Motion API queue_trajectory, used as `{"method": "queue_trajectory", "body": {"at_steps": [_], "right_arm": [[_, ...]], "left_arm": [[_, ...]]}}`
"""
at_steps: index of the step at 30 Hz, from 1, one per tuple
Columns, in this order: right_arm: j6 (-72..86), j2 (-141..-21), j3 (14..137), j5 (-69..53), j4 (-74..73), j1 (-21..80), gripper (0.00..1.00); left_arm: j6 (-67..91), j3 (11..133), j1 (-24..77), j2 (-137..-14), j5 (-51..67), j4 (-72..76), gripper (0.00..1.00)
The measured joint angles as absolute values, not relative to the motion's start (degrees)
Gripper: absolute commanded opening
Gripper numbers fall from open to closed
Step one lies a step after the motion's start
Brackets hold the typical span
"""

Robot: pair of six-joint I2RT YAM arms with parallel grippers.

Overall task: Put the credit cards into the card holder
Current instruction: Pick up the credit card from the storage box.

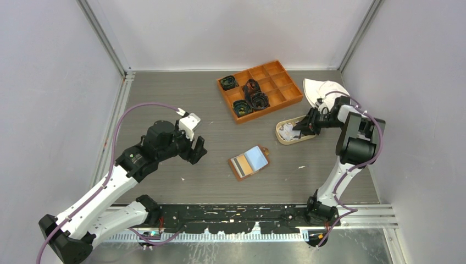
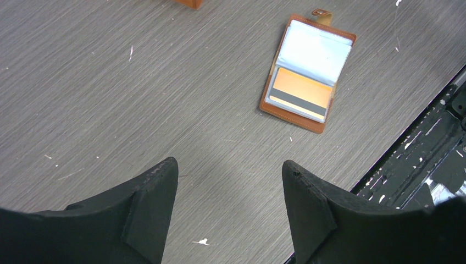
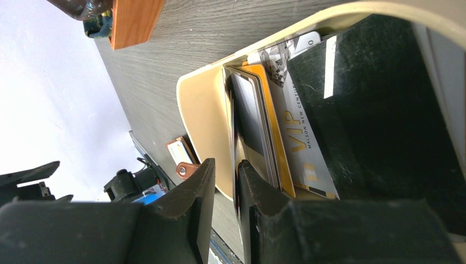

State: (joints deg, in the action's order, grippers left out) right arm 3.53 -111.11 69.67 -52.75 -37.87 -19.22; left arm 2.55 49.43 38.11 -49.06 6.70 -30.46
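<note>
My right gripper (image 3: 226, 192) straddles one card (image 3: 247, 115) edge in the tray (image 3: 200, 110); can't tell if clamped. The cards sit packed, so two may lift together. Left gripper (image 2: 228, 203) spread, empty.

One card holder (image 1: 249, 162), one beige tray (image 3: 200, 110), one orange box (image 1: 283, 93). Four black items (image 1: 242, 108) in box. Credit cards (image 3: 299, 137) in tray: at least three, exact count unclear. One white cloth (image 1: 321, 91).
</note>
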Motion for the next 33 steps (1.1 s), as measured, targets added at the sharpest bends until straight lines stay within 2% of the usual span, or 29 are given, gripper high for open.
{"method": "queue_trajectory", "body": {"at_steps": [25,30,33], "right_arm": [[1.1,-111.1,71.0,-54.2,-42.0,-23.4,0.26],[0.9,-111.1,71.1,-54.1,-42.5,-24.3,0.20],[0.8,-111.1,71.1,-53.8,-42.5,-24.8,0.08]], "left_arm": [[2.5,49.4,38.0,-49.1,6.7,-30.5,0.70],[2.5,49.4,38.0,-49.1,6.7,-30.5,0.70],[2.5,49.4,38.0,-49.1,6.7,-30.5,0.70]]}}
